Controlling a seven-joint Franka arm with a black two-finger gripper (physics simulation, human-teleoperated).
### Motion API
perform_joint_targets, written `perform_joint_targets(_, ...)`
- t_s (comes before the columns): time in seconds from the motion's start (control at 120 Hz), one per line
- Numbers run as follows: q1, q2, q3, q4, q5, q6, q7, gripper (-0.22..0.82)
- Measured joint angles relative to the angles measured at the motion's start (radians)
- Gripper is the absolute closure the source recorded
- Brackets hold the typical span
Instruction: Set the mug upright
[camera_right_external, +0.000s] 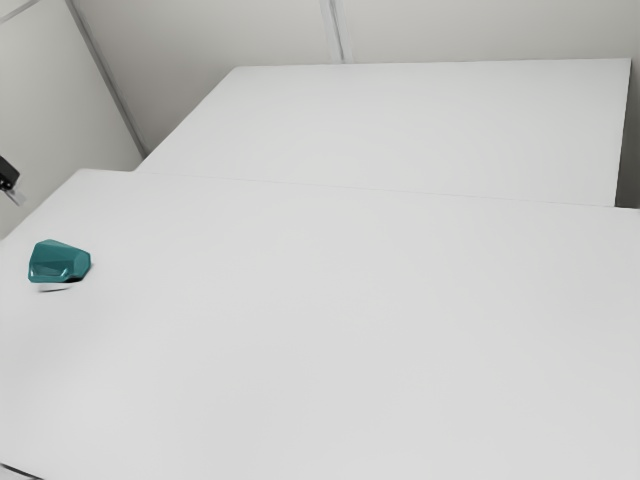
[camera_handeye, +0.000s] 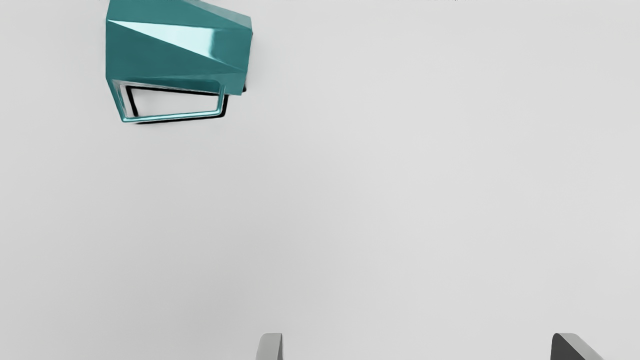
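Well, the mug (camera_right_external: 58, 261), teal and faceted, lies on its side on the white worktop (camera_right_external: 300, 320), over toward the exterior view's left, with its angular handle (camera_handeye: 172, 118) on the side nearer the claw (camera_right_external: 14, 194). The claw is at that view's left edge, its two fingers (camera_handeye: 270, 347) spread wide, and the wrist view has them well apart from the mug.

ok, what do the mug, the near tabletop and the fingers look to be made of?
Mug: glossy, glazed ceramic, hard plastic or lacquered metal; the teal facets throw sharp highlights, which leaves it open.
Tabletop: smooth matte white, perhaps laminate or painted board; no grain visible.
Fingers: plain grey, maybe metal or plastic; flat, even shading.
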Motion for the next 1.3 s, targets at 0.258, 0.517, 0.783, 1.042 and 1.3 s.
perform_joint_targets(0.258, 0.183, 0.13, 0.003, 0.041, -0.176, 0.038, 0.216, 0.02)
perform_joint_targets(0.517, 0.37, 0.276, -0.096, 0.168, -0.298, 0.019, 0.412, 0.02)
perform_joint_targets(0.783, 0.505, 0.419, -0.149, 0.306, -0.382, -0.037, 0.553, 0.02)
perform_joint_targets(1.042, 0.524, 0.582, -0.146, 0.486, -0.485, -0.099, 0.633, 0.02)
perform_joint_targets(1.3, 0.54, 0.706, -0.139, 0.668, -0.541, -0.17, 0.603, 0.02)
